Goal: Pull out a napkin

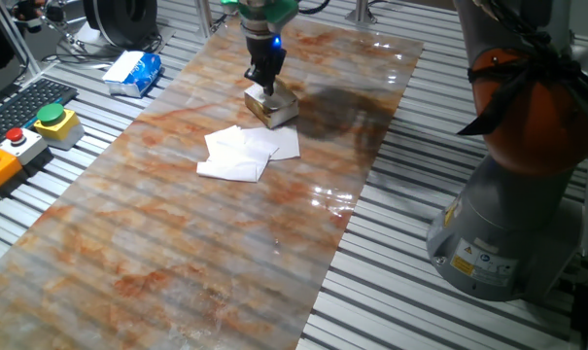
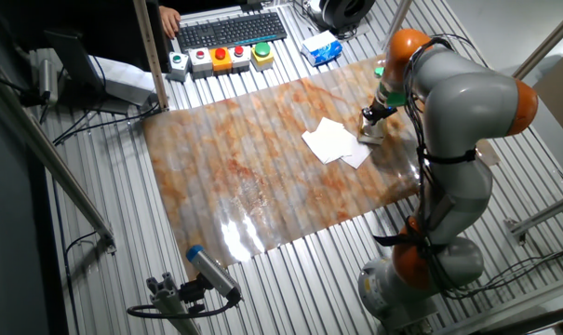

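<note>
The hand [image 1: 266, 87] sits atop the small tan cardboard box [image 1: 271, 105]; it is clenched; thin white paper napkins [image 1: 243, 151] lie loose just in front of it; risk: the light box lifts or slides during the pull; marbled orange counter [image 1: 177, 253] is glossy; slatted metal surrounds it.

Bright overhead light w/ glare on marbled mat [image 1: 371, 58], slightly soft focus.

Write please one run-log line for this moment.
hand: down at top of small tan box | grip: shut | napkins: several loose beside box
</note>
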Controlling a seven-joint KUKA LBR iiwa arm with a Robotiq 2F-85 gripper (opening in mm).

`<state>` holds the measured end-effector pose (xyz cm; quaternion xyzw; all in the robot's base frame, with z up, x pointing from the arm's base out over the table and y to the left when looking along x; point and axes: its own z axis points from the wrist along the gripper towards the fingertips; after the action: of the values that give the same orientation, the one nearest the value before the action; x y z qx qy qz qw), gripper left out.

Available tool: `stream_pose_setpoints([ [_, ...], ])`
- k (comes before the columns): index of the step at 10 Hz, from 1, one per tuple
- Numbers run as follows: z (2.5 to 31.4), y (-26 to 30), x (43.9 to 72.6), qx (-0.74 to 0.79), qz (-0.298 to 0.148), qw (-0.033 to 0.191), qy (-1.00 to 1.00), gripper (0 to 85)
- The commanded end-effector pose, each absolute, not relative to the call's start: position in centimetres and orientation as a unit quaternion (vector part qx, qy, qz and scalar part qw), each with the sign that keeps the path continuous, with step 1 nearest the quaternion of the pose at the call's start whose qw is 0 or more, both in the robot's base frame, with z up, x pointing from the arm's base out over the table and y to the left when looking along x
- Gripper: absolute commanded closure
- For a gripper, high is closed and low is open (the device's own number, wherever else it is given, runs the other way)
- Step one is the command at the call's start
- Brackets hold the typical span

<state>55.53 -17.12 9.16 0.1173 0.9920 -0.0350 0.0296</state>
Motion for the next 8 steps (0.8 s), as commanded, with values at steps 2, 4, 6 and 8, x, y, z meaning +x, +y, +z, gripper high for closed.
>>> stream_pose_setpoints([
  [2, 9.1, -16.7, 55.7, 0.141, -0.038, 0.034, 0.989, 34.0],
  [4, 9.1, -16.1, 55.8, 0.146, -0.040, 0.034, 0.988, 34.0],
  [6, 8.6, -15.5, 55.8, 0.152, -0.048, 0.038, 0.987, 34.0],
  [8, 8.2, -15.6, 55.8, 0.147, -0.052, 0.038, 0.987, 34.0],
])
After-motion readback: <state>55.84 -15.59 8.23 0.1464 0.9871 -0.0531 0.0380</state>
